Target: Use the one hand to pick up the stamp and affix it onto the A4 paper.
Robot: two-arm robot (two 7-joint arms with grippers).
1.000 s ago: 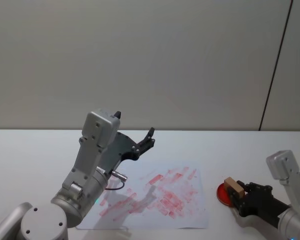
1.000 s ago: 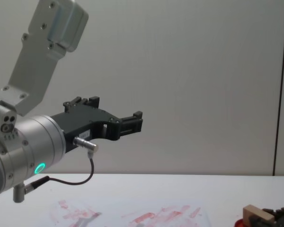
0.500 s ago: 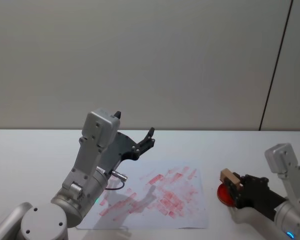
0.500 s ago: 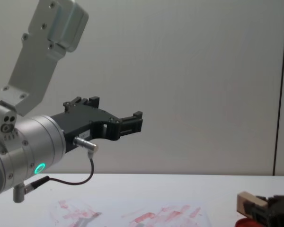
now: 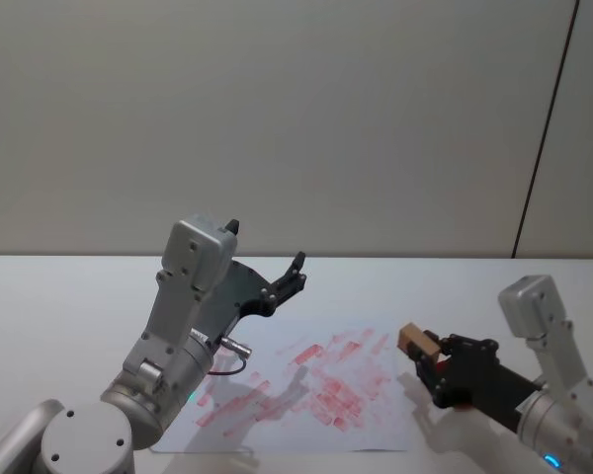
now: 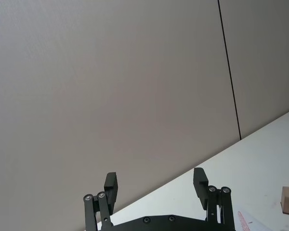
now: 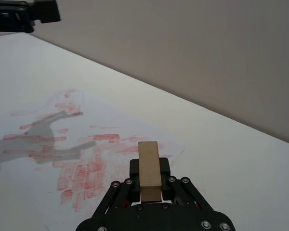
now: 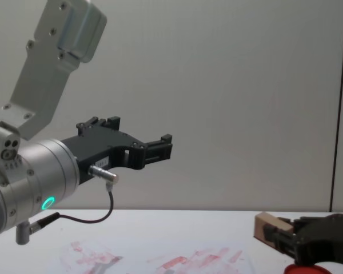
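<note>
The stamp (image 5: pixel 411 339), a small tan wooden block, sits clamped in my right gripper (image 5: pixel 425 360), which is shut on it. It hovers just above the right edge of the A4 paper (image 5: pixel 306 385), a white sheet smeared with red ink marks. In the right wrist view the stamp (image 7: pixel 149 168) stands between the black fingers with the A4 paper (image 7: pixel 82 144) ahead of it. The chest view shows the stamp (image 8: pixel 265 226) a little above the table. My left gripper (image 5: pixel 289 279) is open, raised in the air over the paper's far left part.
A flat red disc (image 8: pixel 308 269) lies on the white table (image 5: pixel 59 296) under my right gripper, right of the paper. The left arm's silver body (image 5: pixel 178 336) stands over the paper's left side. A plain wall rises behind the table.
My right gripper has carried the stamp up off the red disc and leftward to the paper's right edge. The left arm has not moved.
</note>
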